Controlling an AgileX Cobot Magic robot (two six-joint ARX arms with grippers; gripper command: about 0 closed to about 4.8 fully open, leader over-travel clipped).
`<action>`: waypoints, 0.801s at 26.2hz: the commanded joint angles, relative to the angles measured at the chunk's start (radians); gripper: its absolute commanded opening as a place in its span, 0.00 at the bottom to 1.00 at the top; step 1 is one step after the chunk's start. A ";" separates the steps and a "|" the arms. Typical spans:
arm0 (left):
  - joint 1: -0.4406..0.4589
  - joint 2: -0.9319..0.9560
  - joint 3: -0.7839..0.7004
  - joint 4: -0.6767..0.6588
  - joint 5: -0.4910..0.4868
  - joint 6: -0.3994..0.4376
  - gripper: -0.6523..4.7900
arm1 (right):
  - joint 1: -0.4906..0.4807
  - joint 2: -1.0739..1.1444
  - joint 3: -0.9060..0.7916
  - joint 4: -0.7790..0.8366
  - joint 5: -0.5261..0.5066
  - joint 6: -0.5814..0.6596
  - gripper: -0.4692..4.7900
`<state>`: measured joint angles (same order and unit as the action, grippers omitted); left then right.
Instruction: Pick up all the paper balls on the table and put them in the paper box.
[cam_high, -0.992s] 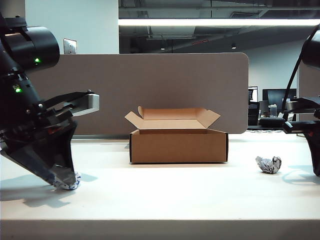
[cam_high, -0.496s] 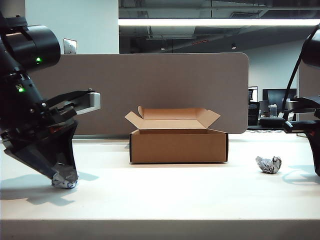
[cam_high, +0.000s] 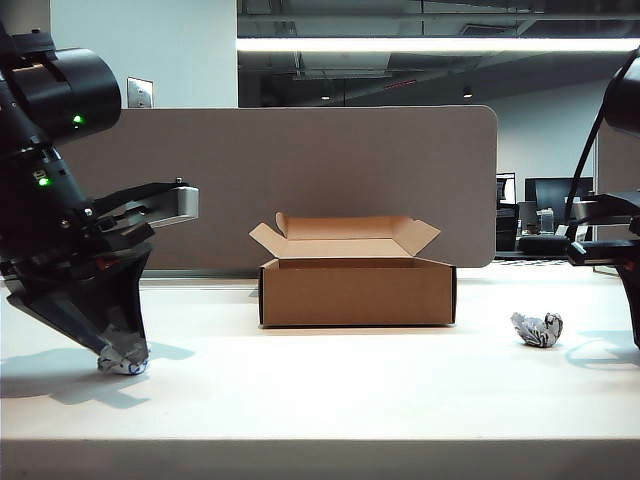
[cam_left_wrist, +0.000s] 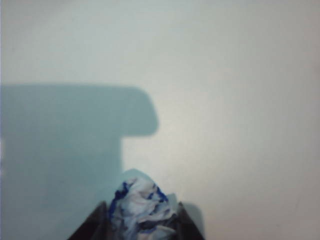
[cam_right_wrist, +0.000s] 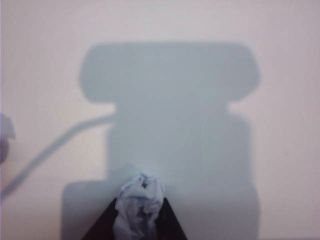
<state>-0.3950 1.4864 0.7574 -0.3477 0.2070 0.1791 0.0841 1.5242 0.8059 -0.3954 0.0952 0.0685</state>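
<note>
Sitting in the middle of the wide off-white table is the low brown cardboard paper box, with its four flaps open. The left gripper is down at the table on the left side, well apart from the box. Its two dark fingers press on both sides of a crumpled white paper ball with blue print, which rests on the table. The right gripper is low over the table too, and its dark fingers squeeze a second crumpled white paper ball. In the exterior view only a bit of the right arm shows at the right edge. A third crumpled paper ball lies alone on the table, to the right of the box, touching nothing else. Behind the box stands a grey-brown panel.
</note>
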 joint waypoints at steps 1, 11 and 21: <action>0.001 -0.002 0.001 0.006 -0.003 -0.004 0.34 | 0.000 0.005 -0.003 -0.019 0.000 0.003 0.28; 0.001 -0.002 0.062 -0.056 -0.002 -0.013 0.34 | 0.000 0.000 0.007 -0.018 -0.005 0.003 0.28; 0.000 -0.002 0.372 -0.066 0.044 -0.050 0.34 | 0.000 -0.034 0.189 -0.100 -0.068 0.010 0.26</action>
<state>-0.3958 1.4876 1.1080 -0.4297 0.2436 0.1505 0.0837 1.4963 0.9695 -0.4953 0.0486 0.0731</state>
